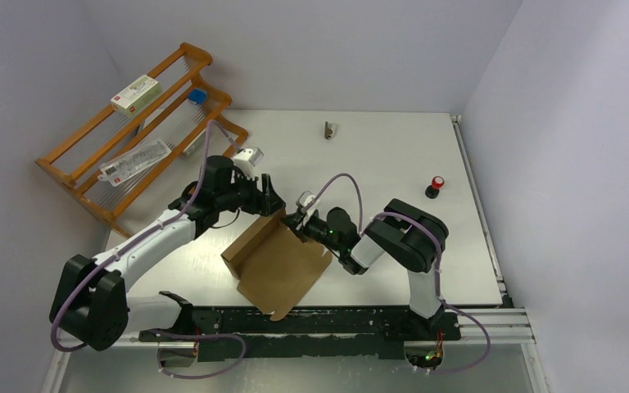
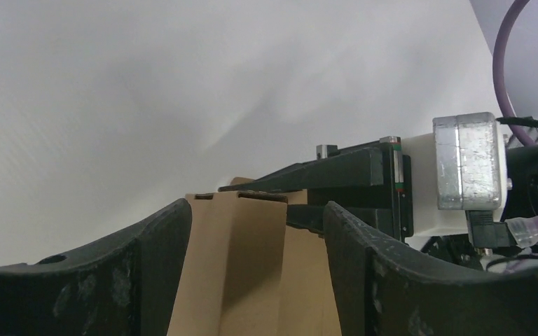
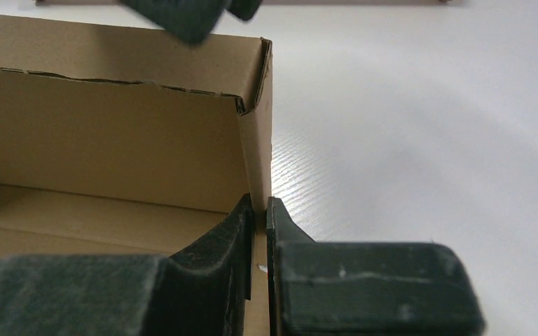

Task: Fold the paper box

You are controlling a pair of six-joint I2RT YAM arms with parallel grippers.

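Note:
The paper box (image 1: pixel 278 266) is brown cardboard, half folded, with a raised back wall and a flat panel reaching toward the table's near edge. My left gripper (image 1: pixel 272 196) hangs over the back wall's right end, open. In the left wrist view its fingers (image 2: pixel 161 245) straddle the folded-over wall (image 2: pixel 252 266), with a gap on the right side. My right gripper (image 1: pixel 296 219) is shut on the box's upright side flap (image 3: pixel 256 154), pinching it between both pads at the corner (image 3: pixel 259 203). The box's inside (image 3: pixel 112 140) shows in the right wrist view.
A wooden rack (image 1: pixel 74 168) stands at the back left, holding a white carton with red print (image 1: pixel 135 92) and a clear packet (image 1: pixel 135 160). A small metal clip (image 1: pixel 328 129) and a red-topped knob (image 1: pixel 436 187) lie on the white table (image 1: pixel 393 155).

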